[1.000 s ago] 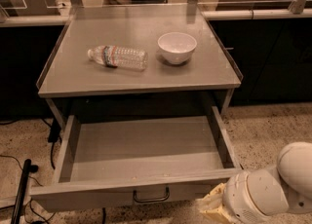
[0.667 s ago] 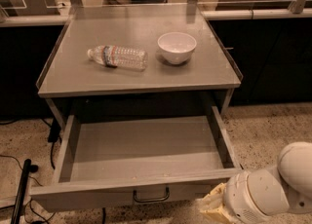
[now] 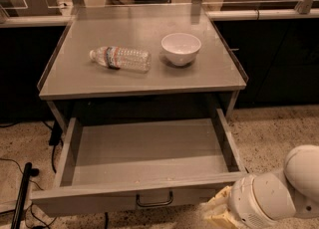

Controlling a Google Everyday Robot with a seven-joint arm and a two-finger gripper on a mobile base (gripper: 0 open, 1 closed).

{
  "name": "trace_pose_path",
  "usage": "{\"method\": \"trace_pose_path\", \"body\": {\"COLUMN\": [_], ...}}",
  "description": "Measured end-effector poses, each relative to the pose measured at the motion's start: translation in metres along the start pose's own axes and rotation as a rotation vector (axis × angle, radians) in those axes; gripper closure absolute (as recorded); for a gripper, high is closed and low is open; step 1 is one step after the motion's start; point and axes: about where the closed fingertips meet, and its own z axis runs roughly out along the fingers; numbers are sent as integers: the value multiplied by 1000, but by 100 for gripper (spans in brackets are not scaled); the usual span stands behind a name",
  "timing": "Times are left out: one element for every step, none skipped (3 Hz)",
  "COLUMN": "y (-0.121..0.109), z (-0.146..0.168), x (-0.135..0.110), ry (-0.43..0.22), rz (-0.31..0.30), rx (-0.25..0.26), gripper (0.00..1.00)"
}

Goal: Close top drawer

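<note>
The top drawer point(image 3: 149, 148) is a wide, shallow grey box pulled fully out from under the grey table top point(image 3: 144, 76). It is empty inside. Its front panel point(image 3: 99, 200) runs along the bottom of the view, with a small dark loop handle point(image 3: 155, 200) at centre. My gripper point(image 3: 218, 212) sits low at the bottom right, just in front of the right end of the drawer front, below my white arm point(image 3: 279, 193). Only its pale end shows.
A clear plastic water bottle point(image 3: 120, 57) lies on its side on the table top, and a white bowl point(image 3: 181, 48) stands to its right. Black cables point(image 3: 22, 193) trail on the speckled floor at the left. Dark cabinets stand on both sides.
</note>
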Motion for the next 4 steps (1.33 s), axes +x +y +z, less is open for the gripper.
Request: {"method": "trace_pose_path", "body": {"y": [-24, -31, -54, -85], "z": [5, 8, 13, 18], "x": [-18, -23, -37, -53], "ry": [-21, -29, -46, -61], "rz": [-20, -24, -34, -55], "rx": [18, 25, 41, 58], "gripper": [4, 0, 13, 36]}}
